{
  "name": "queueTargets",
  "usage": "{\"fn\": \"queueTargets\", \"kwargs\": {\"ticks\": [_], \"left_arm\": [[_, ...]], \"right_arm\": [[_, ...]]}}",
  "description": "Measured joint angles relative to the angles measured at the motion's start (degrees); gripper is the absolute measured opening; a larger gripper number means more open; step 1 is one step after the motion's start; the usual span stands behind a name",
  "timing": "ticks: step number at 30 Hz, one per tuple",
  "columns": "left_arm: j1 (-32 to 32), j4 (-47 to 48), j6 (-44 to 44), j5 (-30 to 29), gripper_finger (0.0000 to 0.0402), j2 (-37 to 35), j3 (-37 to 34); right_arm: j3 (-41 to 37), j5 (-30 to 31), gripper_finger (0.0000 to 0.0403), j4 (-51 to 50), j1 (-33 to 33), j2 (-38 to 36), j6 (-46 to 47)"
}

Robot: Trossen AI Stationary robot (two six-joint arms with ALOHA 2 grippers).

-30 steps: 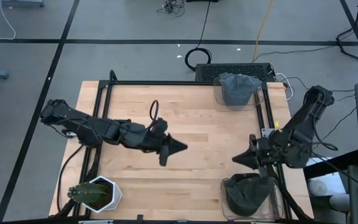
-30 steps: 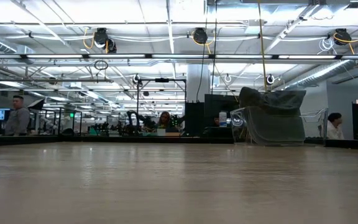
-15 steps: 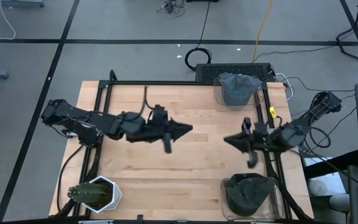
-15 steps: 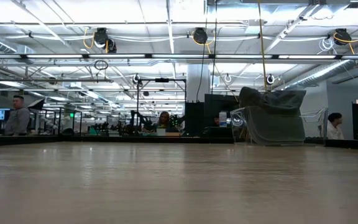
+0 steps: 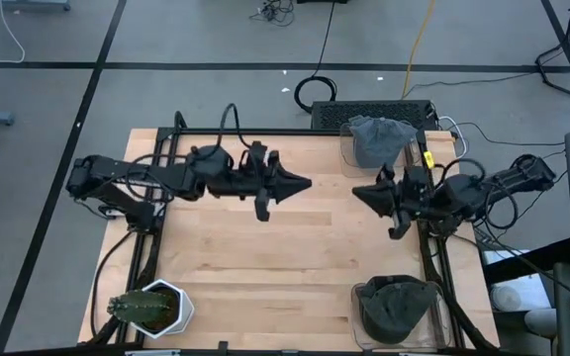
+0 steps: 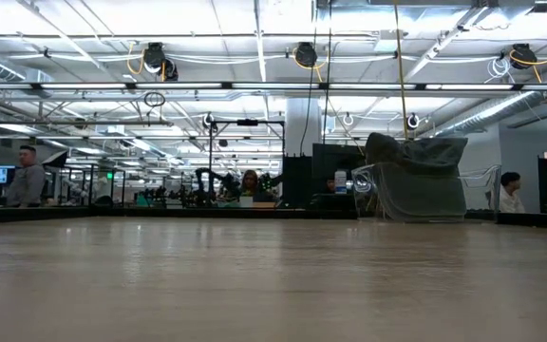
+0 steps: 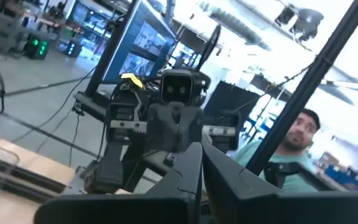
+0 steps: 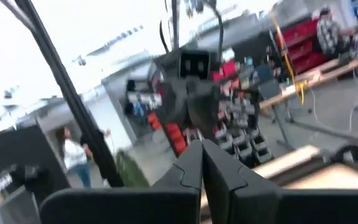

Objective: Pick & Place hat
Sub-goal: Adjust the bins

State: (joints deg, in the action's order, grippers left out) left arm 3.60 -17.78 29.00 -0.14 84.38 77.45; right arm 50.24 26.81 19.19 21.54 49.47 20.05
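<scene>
**Q:** Where do the two tools stand?

**A:** Seen from above, the left tool [image 5: 303,183] hangs over the far middle of the wooden worktop [image 5: 295,257], pointing toward the right arm. The right tool [image 5: 358,192] faces it from the right-hand side, just short of the worktop's edge. The two tips are apart, with bare wood between them.

**Q:** Released or clenched?

**A:** Clenched, both of them, and gripping nothing. In the left wrist view the two dark fingers [image 7: 188,171] meet along a thin seam; the right wrist view shows the same, fingers [image 8: 191,165] pressed together. Each wrist camera looks straight at the other arm's camera head.

**Q:** And the hat?

**A:** A grey hat [image 5: 378,138] sits in a clear bin [image 5: 346,158] at the far right corner of the worktop, near the right tool. From table height it shows as a grey mound [image 6: 416,176] in that bin. A second, darker hat [image 5: 396,307] lies in another clear bin [image 5: 360,293] at the near right corner.

**Q:** Anything else on the worktop?

**A:** A potted plant [image 5: 146,308] at the near left corner, well apart from both arms. People [image 6: 28,176] are visible in the room behind.
</scene>
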Motion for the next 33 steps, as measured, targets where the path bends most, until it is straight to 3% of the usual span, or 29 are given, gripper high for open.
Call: {"fn": "queueTargets", "kwargs": {"ticks": [4,7,9,11,14,20,27,33], "left_arm": [[-3.9,-0.4,0.8,5.9,0.0021,-0.5,0.0],[-7.3,0.1,5.9,16.1,0.0021,-0.5,0.0],[-8.8,0.6,5.4,22.0,0.0021,-0.4,0.0],[-9.7,1.6,3.3,23.9,0.0021,-0.4,0.0],[-10.9,1.8,3.0,23.3,0.0021,-1.0,-0.1],[-9.6,2.8,-1.9,15.1,0.0021,-2.9,0.1],[-10.4,3.1,-0.6,16.8,0.0021,-2.8,0.0],[-10.5,2.7,0.9,7.6,0.0021,-2.5,0.0]], "right_arm": [[0.0,2.6,0.0000,2.6,-3.6,0.0,-2.1],[0.0,4.4,0.0000,0.4,-6.3,0.0,-0.9],[0.0,2.4,0.0000,-0.2,-7.3,0.0,0.9],[0.0,0.6,0.0000,-0.3,-7.2,0.0,1.6],[0.0,0.3,0.0000,0.4,-6.4,0.0,2.4],[0.0,0.4,0.0000,3.9,-6.3,-0.4,1.8],[0.0,0.1,0.0000,5.4,-5.5,-1.8,1.1],[0.0,0.1,0.0000,-0.3,-3.9,-3.5,0.3]]}}
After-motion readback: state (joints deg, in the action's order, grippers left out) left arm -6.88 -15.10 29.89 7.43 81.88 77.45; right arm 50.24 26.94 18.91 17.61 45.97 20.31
